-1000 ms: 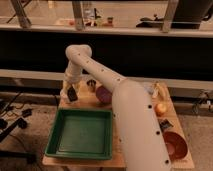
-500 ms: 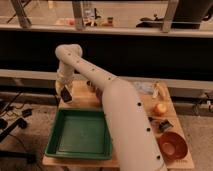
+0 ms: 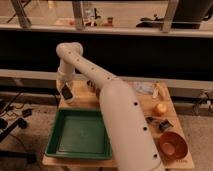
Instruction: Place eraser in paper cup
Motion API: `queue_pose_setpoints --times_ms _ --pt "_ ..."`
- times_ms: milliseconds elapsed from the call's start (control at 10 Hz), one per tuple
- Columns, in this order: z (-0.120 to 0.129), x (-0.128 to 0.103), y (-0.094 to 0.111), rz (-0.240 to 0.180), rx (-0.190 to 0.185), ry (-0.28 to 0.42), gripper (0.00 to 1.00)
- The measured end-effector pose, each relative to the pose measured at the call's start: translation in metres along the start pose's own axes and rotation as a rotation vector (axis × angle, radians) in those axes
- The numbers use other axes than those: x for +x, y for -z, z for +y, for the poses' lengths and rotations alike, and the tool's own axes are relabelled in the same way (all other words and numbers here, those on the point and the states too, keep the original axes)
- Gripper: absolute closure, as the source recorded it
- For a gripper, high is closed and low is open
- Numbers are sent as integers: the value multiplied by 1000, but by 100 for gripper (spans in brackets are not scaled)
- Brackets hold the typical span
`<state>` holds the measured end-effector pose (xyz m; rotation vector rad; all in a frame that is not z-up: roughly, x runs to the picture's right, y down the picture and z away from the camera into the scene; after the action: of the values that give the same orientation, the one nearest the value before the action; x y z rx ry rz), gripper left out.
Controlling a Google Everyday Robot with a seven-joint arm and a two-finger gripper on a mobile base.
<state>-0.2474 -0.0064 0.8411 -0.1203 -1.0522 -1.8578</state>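
Observation:
My gripper (image 3: 66, 92) hangs from the white arm at the far left back corner of the wooden table (image 3: 150, 102). A small dark block, the eraser (image 3: 65, 91), shows at its tip, and the gripper looks shut on it. Right beside and just under the tip is a small white shape that I take for the paper cup (image 3: 71, 96). It is partly hidden by the gripper. I cannot tell whether the eraser is above the rim or inside it.
A large green tray (image 3: 60, 145) lies at the front left. My arm crosses the table's middle. On the right are a brown bowl (image 3: 172, 145), a yellow-orange object (image 3: 160, 108) and a small dark object (image 3: 164, 125). A dark ledge runs behind the table.
The gripper moved slightly left at the far left back corner, then stayed about there. The arm's elbow swung left with it.

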Motion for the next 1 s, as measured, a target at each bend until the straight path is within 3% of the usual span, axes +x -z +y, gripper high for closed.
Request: queue_pose_setpoints --times_ms 1000 --pt "0 8 -4 10 20 14 87"
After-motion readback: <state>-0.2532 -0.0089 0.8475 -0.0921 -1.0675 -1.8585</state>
